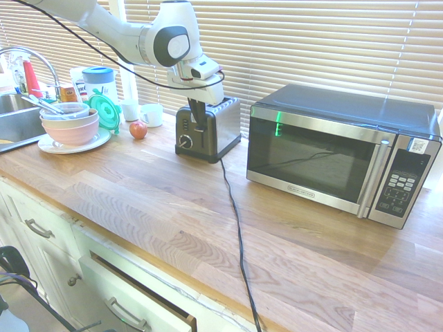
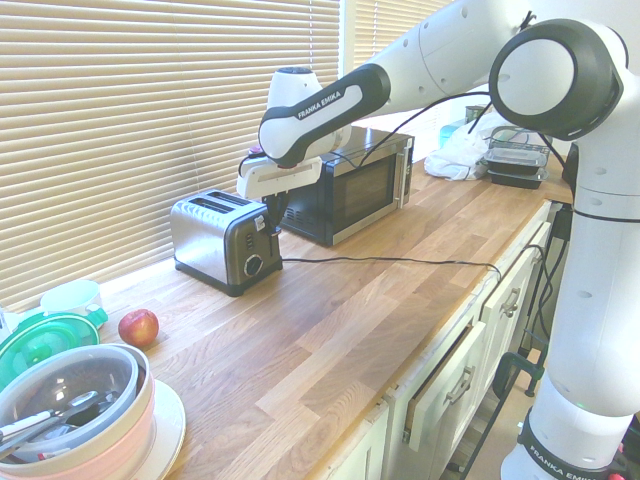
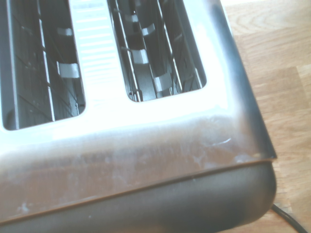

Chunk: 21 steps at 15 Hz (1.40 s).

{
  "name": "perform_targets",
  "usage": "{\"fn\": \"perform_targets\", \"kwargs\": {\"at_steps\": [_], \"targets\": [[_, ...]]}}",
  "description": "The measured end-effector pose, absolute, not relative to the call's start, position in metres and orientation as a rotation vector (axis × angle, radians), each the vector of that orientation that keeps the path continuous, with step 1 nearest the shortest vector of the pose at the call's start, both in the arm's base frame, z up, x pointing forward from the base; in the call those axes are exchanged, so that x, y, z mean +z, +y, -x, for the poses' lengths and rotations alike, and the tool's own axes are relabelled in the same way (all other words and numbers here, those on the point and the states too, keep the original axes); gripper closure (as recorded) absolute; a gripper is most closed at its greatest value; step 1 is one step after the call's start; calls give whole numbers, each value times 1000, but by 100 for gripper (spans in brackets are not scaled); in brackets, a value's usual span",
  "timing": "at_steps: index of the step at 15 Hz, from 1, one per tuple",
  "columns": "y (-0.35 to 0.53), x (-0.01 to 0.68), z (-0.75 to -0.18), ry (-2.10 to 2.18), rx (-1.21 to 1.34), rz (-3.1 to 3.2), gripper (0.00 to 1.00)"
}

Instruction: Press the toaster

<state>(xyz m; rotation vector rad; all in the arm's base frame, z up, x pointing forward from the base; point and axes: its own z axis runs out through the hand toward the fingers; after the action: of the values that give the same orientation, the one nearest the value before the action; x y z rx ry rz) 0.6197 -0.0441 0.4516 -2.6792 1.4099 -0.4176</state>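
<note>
The gripper (image 1: 201, 126) is seen clenched, its fingers drawn together — at the front of the toaster (image 1: 223, 126), in the upper middle of the first exterior view; whether the lever is touched cannot be told. In the wrist view, the toaster's two slots are shown at the upper left. To the right in the first exterior view, the microwave (image 1: 311, 162) is set on the wooden counter (image 1: 166, 214). At the left, an apple (image 1: 138, 130) is seen near stacked bowls (image 1: 71, 131) — these are borne by a white plate (image 1: 52, 146).
</note>
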Motion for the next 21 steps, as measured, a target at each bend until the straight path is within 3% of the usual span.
{"fn": "perform_targets", "kwargs": {"at_steps": [21], "targets": [[-37,409,-631,1402,-357,2695,100]]}}
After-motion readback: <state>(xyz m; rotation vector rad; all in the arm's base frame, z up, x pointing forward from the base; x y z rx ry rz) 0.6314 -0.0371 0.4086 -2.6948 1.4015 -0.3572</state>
